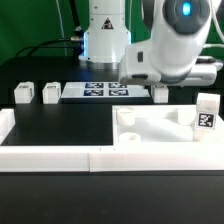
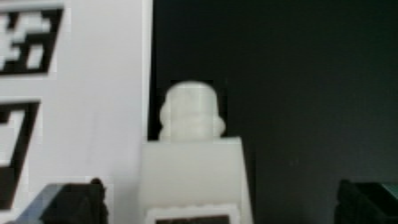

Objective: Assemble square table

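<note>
The exterior view stands before the table, a little above it and at middling range, facing the robot base [image 1: 103, 40] at the frame's upper centre. The wrist view looks down from very near, blurred. Both views share one leg [image 1: 160, 93] [image 2: 192, 150] beside the marker board [image 1: 97, 91] [image 2: 98, 120].

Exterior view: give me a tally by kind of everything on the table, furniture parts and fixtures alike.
Tabletop: 1
Block legs: 4
Marker board: 1
Border wall: 1
Total: 7
</note>
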Robot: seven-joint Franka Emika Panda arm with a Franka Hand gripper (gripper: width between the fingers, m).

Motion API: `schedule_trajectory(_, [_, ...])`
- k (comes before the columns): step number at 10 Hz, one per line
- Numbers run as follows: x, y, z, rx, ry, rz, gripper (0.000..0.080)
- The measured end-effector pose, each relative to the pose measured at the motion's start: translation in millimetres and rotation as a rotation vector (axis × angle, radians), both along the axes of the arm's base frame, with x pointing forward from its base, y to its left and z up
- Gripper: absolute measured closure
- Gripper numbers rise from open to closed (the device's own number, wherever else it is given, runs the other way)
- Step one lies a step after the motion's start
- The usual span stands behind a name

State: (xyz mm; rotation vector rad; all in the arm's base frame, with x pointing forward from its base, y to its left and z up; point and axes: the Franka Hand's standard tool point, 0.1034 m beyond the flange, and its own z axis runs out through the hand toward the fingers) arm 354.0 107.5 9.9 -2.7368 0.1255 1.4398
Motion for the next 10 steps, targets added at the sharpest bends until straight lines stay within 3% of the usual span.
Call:
schedule_trajectory(2, [3.6, -3.6, -6.5, 0.004, 0.100, -0.007, 0.0150])
schedule_trajectory(4, [5.7, -4.3, -8.2, 0.004, 0.088, -0.009, 0.0180])
schedule_trajectory(5, [5.8, -4.8, -8.2, 0.004, 0.088, -0.010, 0.0359])
schedule_trajectory(6, [6.0, -5.3, -8.2, 0.004, 0.088, -0.012, 0.0359])
schedule_trajectory(7, [6.1, -5.8, -8.2, 0.004, 0.088, -0.013, 0.0518])
schedule_trajectory(10, [6.5, -7.1, -8.2, 0.004, 0.088, -0.017, 0.0517])
